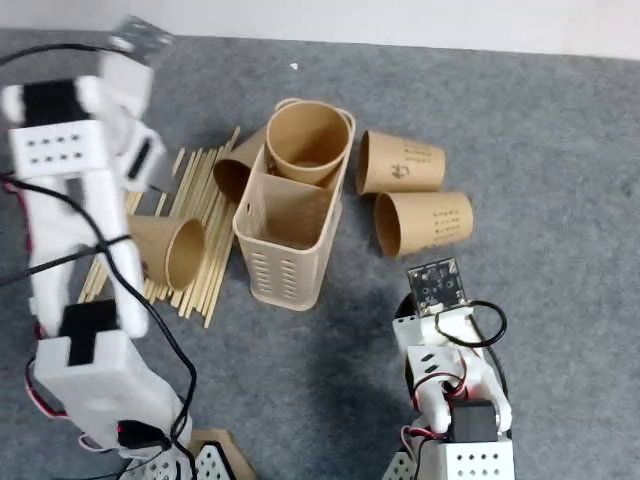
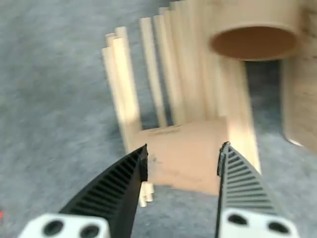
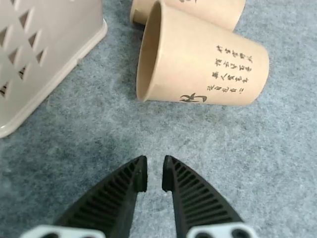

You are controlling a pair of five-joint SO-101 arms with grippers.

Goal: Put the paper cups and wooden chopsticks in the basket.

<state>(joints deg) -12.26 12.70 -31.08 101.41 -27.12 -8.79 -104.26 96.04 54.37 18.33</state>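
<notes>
The beige basket (image 1: 285,250) stands mid-table with one paper cup (image 1: 308,140) upright in its far compartment. My left gripper (image 2: 183,158) is open, its fingers on either side of a paper cup (image 2: 190,163) that lies on the spread wooden chopsticks (image 2: 163,84). In the high view that cup (image 1: 172,252) lies left of the basket on the chopsticks (image 1: 200,190). Another cup (image 1: 235,165) lies against the basket's left side. My right gripper (image 3: 154,174) is slightly open and holds nothing, low over the grey mat, short of a cup (image 3: 203,64) lying on its side.
Two cups (image 1: 400,162) (image 1: 425,222) lie side by side right of the basket, openings toward it. The basket's wall (image 3: 39,49) is close beside the nearer one. Open grey mat lies in front of the basket and at the far right.
</notes>
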